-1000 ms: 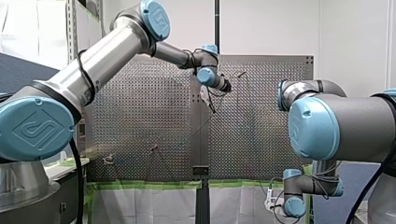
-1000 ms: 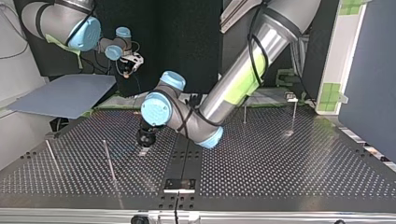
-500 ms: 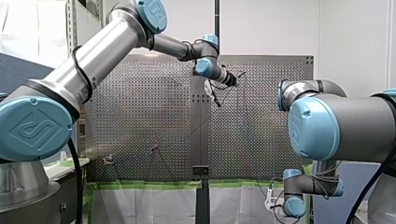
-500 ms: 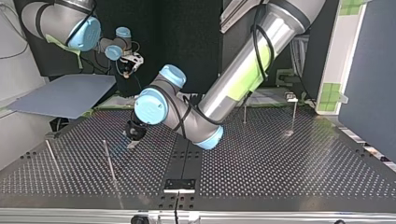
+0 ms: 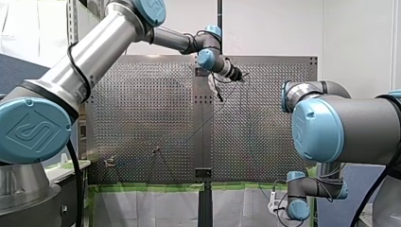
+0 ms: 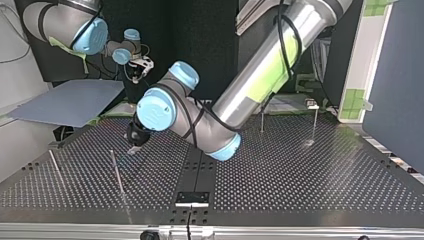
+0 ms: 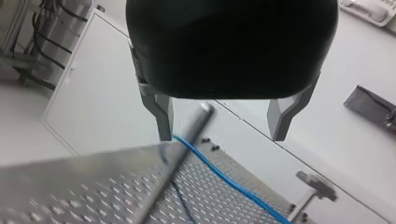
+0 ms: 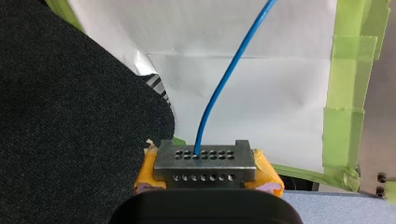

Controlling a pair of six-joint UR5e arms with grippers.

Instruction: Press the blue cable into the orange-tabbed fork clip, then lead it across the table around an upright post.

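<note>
Left tool (image 7: 222,136): wide open, empty, post (image 7: 180,154) ahead. Right tool (image 8: 205,164): clamped on blue cable (image 8: 224,84); cable indistinct outside wrist views.

Between the left gripper's (image 7: 222,135) fingers (image 7: 163,114), a post (image 7: 188,140) and the cable (image 7: 224,179) crowded one finger; the rest lay free.

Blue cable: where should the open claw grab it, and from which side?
Probably the straight stretch of the cable just past the post, from above, left claw straddling it crosswise: it is thin and runs diagonally ahead of its open jaws.
</note>
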